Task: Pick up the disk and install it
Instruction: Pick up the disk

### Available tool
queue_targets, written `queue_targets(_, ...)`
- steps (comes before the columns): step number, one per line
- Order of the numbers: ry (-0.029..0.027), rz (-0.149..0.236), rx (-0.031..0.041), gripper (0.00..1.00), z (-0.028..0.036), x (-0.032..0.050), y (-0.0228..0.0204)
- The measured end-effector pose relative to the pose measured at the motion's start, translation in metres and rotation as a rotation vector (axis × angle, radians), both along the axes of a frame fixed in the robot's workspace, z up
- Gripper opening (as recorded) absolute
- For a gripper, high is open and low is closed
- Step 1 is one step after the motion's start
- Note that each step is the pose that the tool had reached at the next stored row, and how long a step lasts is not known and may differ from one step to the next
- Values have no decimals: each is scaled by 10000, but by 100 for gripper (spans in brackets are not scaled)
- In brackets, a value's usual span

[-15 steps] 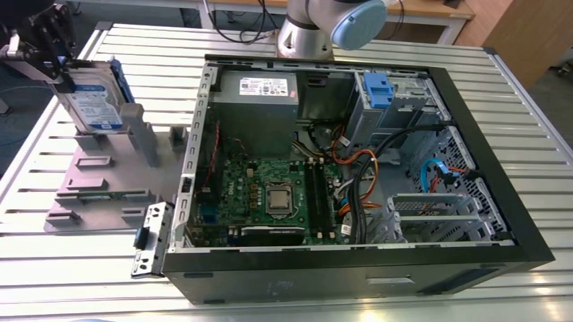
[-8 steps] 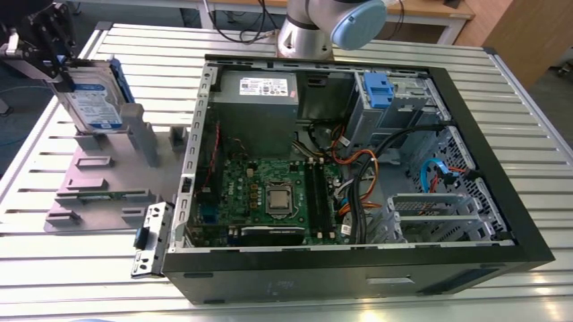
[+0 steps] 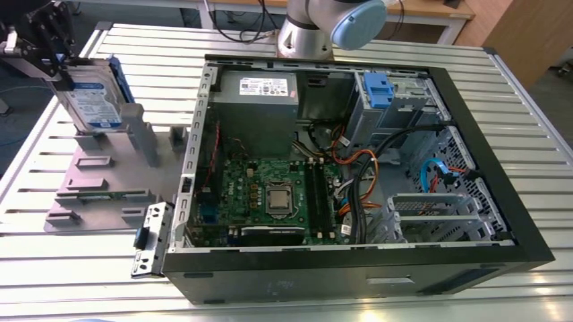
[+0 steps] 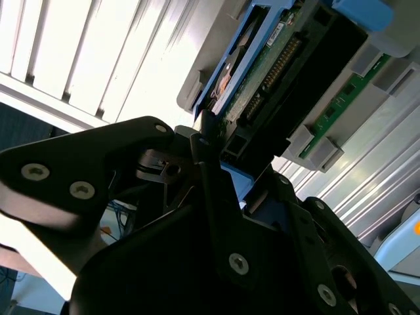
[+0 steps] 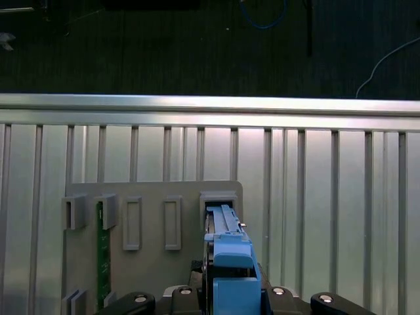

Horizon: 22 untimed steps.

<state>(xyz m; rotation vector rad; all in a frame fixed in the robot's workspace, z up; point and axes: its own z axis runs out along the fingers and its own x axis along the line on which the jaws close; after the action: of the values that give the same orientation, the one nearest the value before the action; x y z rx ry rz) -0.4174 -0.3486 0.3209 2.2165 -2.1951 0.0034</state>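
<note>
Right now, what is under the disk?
The grey holder plate lies under the disk, which the gripper clamps upright. The disk itself covers the spot right below it, so whether its lower edge sits in a slot cannot be seen.

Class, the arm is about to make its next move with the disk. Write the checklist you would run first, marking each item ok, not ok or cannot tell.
1. Gripper closed on the disk: ok. In the second wrist view its fingers flank the disk's end.
2. Disk standing on edge, not lying flat: ok. It stands at the grey holder.
3. Disk clear of its holder slot: cannot tell.
4. Computer case open, inside exposed: ok.
5. Bay by the blue latch free for the disk: cannot tell.
</note>
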Motion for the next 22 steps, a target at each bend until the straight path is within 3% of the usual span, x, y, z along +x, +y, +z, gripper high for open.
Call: queue_targets(22, 0, 0, 0, 36, 54, 0, 0)
